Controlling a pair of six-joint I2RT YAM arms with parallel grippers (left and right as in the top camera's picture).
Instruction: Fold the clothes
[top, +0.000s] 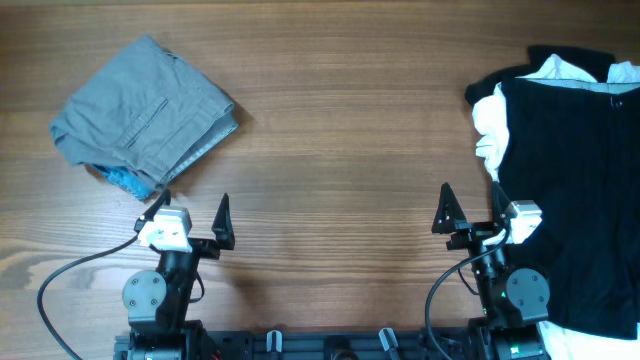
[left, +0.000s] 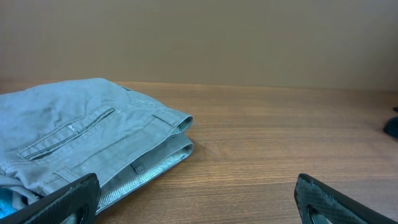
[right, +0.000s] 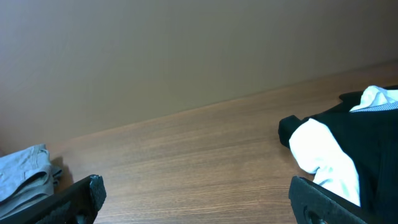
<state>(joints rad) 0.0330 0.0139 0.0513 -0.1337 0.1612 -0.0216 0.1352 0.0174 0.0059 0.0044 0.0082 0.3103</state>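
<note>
Left gripper (top: 195, 198), 7 o'clock in the overhead view: jaws spread wide, nothing between them, bare wood below. Right gripper (top: 471, 195), 5 o'clock: jaws likewise wide apart and empty. From above, its outer finger overlaps the edge of the dark pile; cannot tell whether they touch.

Wooden table (top: 340, 120): brown, grain running side to side.

Black garment (top: 575, 180): largest piece, heaped at 3 o'clock, running off the frame edge.

Grey shorts (top: 145, 105): 10 o'clock, folded into a rough square set cornerwise, stitched pocket facing up. Their bottom corner lies just beside the left gripper's outer finger.

White piece (top: 490, 135): pokes out from under the black garment on its 9 o'clock side.

Light-blue piece (top: 125, 180): a small sliver showing beneath the shorts at their 6 o'clock corner.
</note>
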